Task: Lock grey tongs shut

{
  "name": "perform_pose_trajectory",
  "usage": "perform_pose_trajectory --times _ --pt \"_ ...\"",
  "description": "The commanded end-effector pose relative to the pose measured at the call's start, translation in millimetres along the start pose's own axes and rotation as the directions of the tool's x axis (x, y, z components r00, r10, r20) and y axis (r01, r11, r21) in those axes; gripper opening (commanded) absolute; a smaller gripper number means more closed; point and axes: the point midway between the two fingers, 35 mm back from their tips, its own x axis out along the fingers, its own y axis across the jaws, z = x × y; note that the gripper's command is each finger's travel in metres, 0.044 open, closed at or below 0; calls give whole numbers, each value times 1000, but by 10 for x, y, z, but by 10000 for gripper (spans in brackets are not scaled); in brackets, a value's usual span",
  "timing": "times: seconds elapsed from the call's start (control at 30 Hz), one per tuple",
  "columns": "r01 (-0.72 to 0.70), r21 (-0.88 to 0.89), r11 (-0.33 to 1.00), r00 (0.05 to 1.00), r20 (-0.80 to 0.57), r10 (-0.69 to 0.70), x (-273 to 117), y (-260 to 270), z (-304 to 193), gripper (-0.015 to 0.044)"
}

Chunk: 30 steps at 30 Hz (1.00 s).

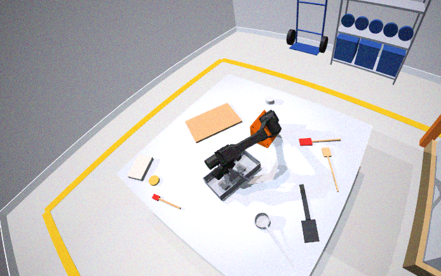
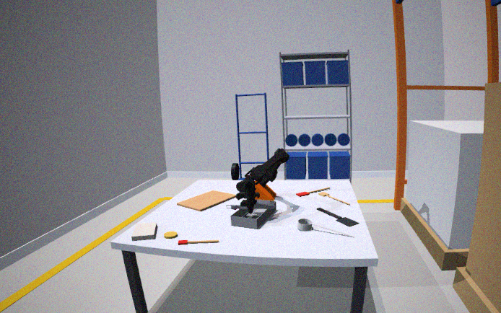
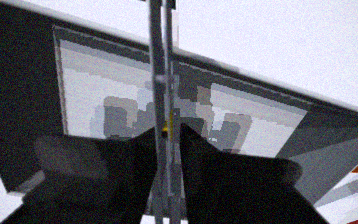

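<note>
The grey tongs (image 3: 157,55) lie across the roasting tin (image 1: 222,196) (image 2: 243,222) (image 3: 25,95). In the wrist view their two arms are squeezed close together, nearly parallel, with a small yellow mark between the fingers. One end (image 2: 231,206) sticks out left past the tin in the exterior view. My gripper (image 3: 174,126) (image 2: 251,210) is low over the tin and shut on the tongs, one finger on each side. The arm hides most of the tongs in the top view. The wooden board (image 1: 213,122) (image 2: 206,200) lies flat on the table, apart from the tin, with nothing on it.
A white block (image 1: 140,167) (image 2: 144,231), a yellow disc (image 1: 154,180) and a small red-headed tool (image 1: 167,201) lie left. A strainer (image 1: 262,220), a black spatula (image 1: 309,230), a red-headed spatula (image 1: 305,142) and a wooden one (image 1: 326,152) lie right. A white cylinder (image 1: 269,100) stands behind the arm.
</note>
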Motion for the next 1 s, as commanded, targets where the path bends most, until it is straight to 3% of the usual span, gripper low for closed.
perform_pose_trajectory --times 0.0,0.07,0.4,0.97 --pt "-2 -3 1000 1000 1 2 -4 5 1 -110" --pt "-3 -2 1000 1000 2 3 -75 20 5 -150" --pt "-4 5 1000 1000 0 4 -1240 -2 19 -150" --pt "0 70 998 1000 -1 0 -1235 -13 158 -150"
